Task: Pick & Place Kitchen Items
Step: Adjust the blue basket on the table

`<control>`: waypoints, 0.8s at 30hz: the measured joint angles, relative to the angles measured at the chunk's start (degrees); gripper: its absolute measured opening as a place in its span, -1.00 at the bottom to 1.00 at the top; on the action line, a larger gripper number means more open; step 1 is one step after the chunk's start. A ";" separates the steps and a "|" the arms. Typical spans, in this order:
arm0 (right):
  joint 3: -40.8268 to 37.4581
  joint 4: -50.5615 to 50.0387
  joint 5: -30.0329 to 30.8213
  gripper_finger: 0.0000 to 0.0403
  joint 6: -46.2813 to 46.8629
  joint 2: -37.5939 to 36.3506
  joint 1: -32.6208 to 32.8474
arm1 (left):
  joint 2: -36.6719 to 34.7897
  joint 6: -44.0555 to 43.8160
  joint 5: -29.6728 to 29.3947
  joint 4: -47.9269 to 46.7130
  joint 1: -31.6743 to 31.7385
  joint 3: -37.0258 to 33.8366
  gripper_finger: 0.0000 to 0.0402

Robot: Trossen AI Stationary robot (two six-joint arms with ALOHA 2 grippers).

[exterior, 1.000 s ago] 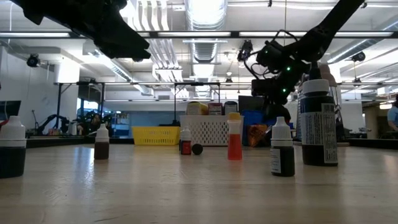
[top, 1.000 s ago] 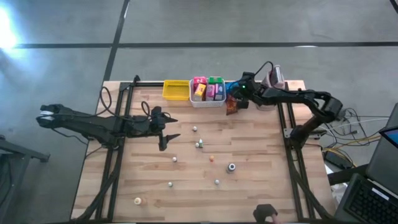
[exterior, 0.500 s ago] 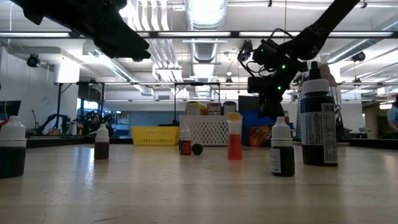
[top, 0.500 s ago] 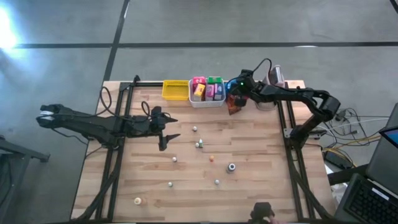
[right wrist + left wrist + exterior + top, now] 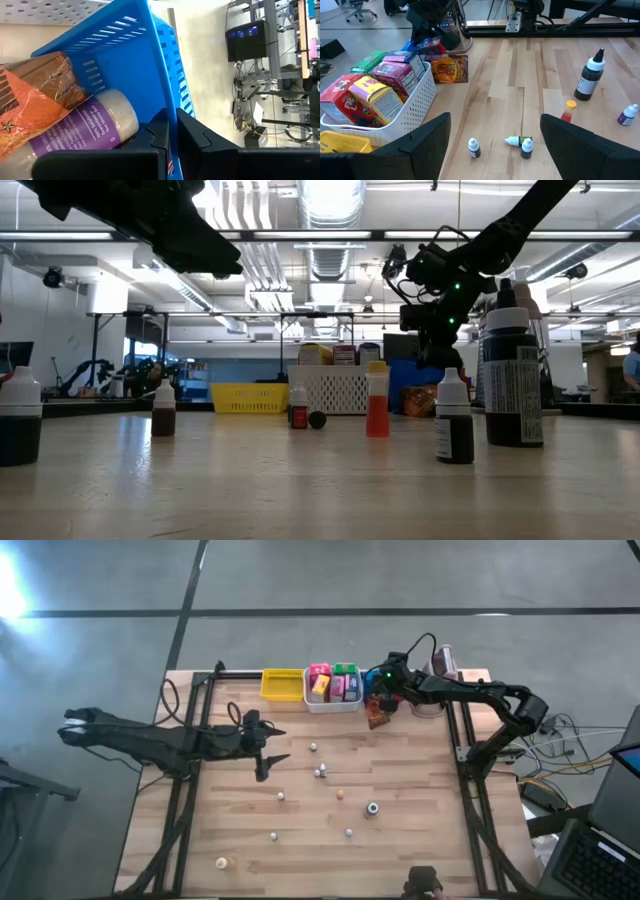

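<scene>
My right gripper [image 5: 381,688] is at the blue bin [image 5: 371,680] at the table's far edge, shut on its wall. Inside the bin lie an orange-brown packet [image 5: 35,100] and a purple-labelled round container. A brown packet [image 5: 375,717] lies on the table by the bin's near side. The white basket [image 5: 333,702] holds pink, yellow and green packets [image 5: 370,90]. Small dropper bottles [image 5: 320,772] stand scattered on the middle of the table. My left gripper [image 5: 279,745] hovers open over the table's left half, touching nothing. My right gripper pinches the blue bin's side wall at its rim [image 5: 169,117], with one finger [image 5: 155,137] inside the bin and the other [image 5: 195,140] outside. The fingers come from above, slanting down. The bin's bottom is hidden behind the basket and bottles in the low view.
A yellow bin [image 5: 282,685] sits left of the white basket. A tall dark bottle [image 5: 511,375], an orange bottle [image 5: 377,400] and smaller bottles [image 5: 453,418] stand on the table. A pink-grey device [image 5: 443,662] stands at the far right corner. Dark frame rails [image 5: 182,800] run along both sides.
My right gripper has shifted a little toward the table's left at the blue bin. The left arm has kept still.
</scene>
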 joint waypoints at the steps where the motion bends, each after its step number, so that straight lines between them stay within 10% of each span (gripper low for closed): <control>1: 0.02 -0.42 -0.08 -0.94 0.04 -0.02 0.00 | 0.00 0.00 0.00 0.00 0.00 0.00 0.55; 24: 15.06 -28.59 -19.84 -0.96 6.77 0.67 -8.35 | 0.00 -0.28 0.00 -0.07 0.04 0.00 0.55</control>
